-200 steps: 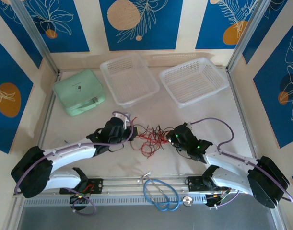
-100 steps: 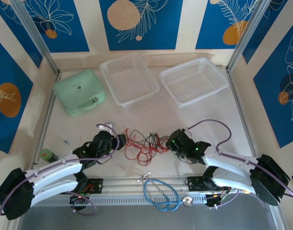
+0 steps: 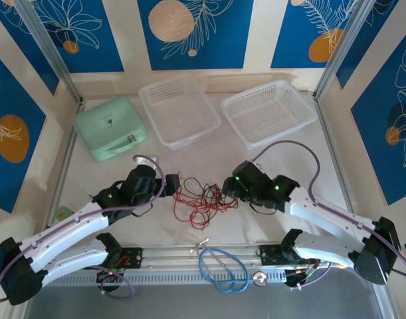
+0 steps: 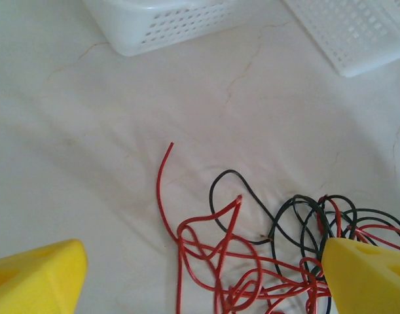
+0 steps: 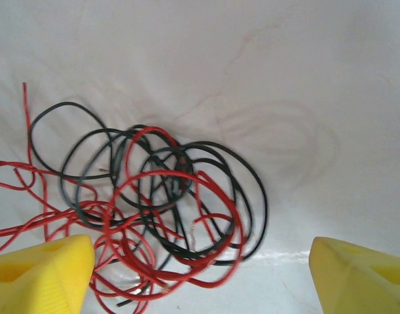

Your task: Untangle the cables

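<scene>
Cables (image 3: 201,198) sit in one red-and-black knot mid-desk (image 3: 276,166), between the arms. Left pincer (image 4: 200,280) and right pincer (image 5: 201,275) are both spread wide, holding nothing. Basically no untangling done, I think; the loops look a bit blurry.

Mint-green case (image 3: 109,127) far left. 2 white baskets beside it: left basket (image 3: 164,82), right basket (image 3: 252,92). Blue stethoscope at near edge.

The left end effector (image 3: 171,183) and the right end effector (image 3: 224,189), both shut a second ago, now stand wide open. The cables (image 3: 201,199) have slumped into a looser heap, slightly nearer. The left arm has swung up and to the left; the right arm has risen too.
</scene>
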